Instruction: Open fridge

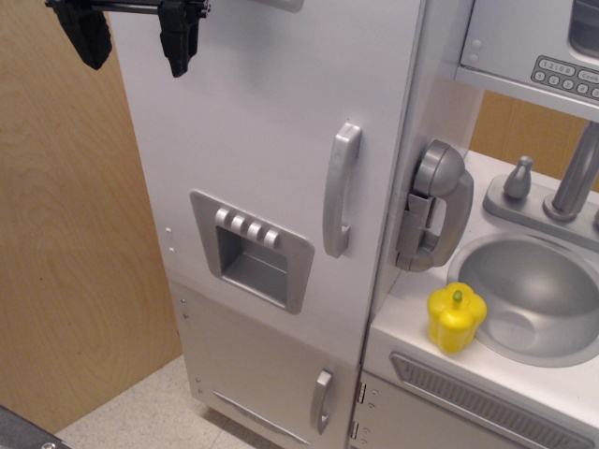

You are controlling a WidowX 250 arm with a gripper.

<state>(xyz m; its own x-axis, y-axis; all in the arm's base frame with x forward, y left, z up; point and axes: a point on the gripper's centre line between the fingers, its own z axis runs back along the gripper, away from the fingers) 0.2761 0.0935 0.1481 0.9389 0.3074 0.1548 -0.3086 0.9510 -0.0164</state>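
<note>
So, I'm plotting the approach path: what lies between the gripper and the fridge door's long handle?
Only bare white door panel separates the gripper from the long handle on the fridge; the single camera view shows it.

Gripper above a closed toy fridge

The gripper [134,37] hung at the top left, its two black fingers [178,42] apart and holding nothing, well away from the handle [341,190]. The fridge [271,140] door sat shut, its dispenser [251,249] below centre. A grey phone [436,206] hung beside it, and a yellow pepper [456,317] stood at the sink [538,292] rim.
</note>
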